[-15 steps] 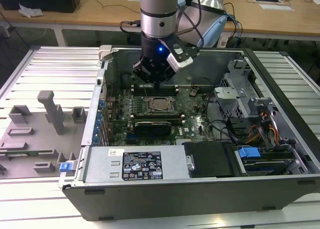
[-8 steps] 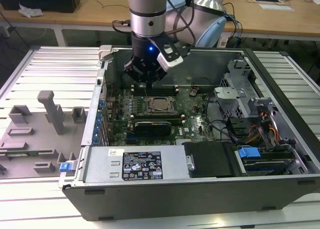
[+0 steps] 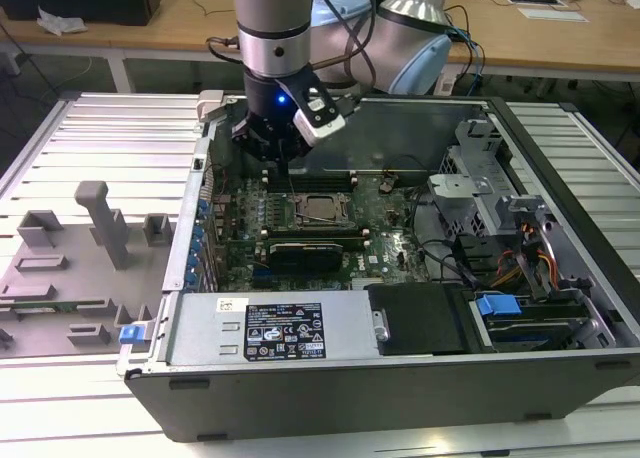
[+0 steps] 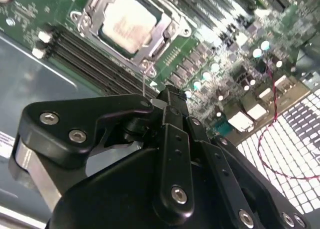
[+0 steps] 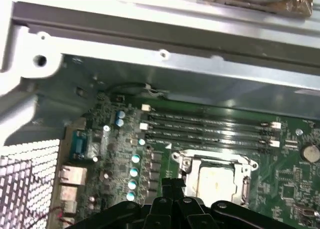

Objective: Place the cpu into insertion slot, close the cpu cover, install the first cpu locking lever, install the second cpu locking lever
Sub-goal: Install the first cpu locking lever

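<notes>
- Exterior view first: one gripper (image 3: pixel 283 168) hangs inside the open computer case (image 3: pixel 400 383), low over the green circuit board (image 3: pixel 392 216). Its fingers are drawn together with nothing visible between them.
- One cpu (image 4: pixel 127 21) sits in the single insertion slot (image 3: pixel 303 204), near the fingertips but apart from them.
- One cpu cover (image 4: pixel 159 45) lies flat around the chip, framing its pale top.
- In the second wrist view a thin bright rod (image 4: pixel 144 84) runs from the socket's corner toward the fingertips. I cannot tell if they touch.
- Long black memory slots (image 5: pixel 210 129) lie just beside the socket.
- In the first wrist view, the gripper's own black links hide the socket's near edge.
- A label (image 3: pixel 288 333) sits on the metal box at the case front, its print too small to read.
</notes>
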Action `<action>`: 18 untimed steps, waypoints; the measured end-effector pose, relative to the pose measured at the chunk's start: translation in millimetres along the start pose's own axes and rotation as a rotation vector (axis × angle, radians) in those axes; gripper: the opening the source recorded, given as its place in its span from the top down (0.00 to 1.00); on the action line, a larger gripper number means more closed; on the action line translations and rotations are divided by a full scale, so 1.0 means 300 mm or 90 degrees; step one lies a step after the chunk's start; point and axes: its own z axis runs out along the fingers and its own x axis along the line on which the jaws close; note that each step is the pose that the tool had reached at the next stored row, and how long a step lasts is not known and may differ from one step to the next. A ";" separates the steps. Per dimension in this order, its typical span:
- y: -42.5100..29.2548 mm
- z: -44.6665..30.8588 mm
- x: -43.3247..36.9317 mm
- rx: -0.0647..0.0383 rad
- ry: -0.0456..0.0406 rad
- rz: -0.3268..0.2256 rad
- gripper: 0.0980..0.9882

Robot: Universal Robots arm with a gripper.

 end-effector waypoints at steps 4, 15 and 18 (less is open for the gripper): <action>0.003 0.001 0.022 -0.023 -0.0037 0.001 0.99; 0.000 0.038 0.033 -0.106 -0.0159 0.004 0.99; -0.002 0.048 0.019 -0.106 -0.0158 0.004 0.99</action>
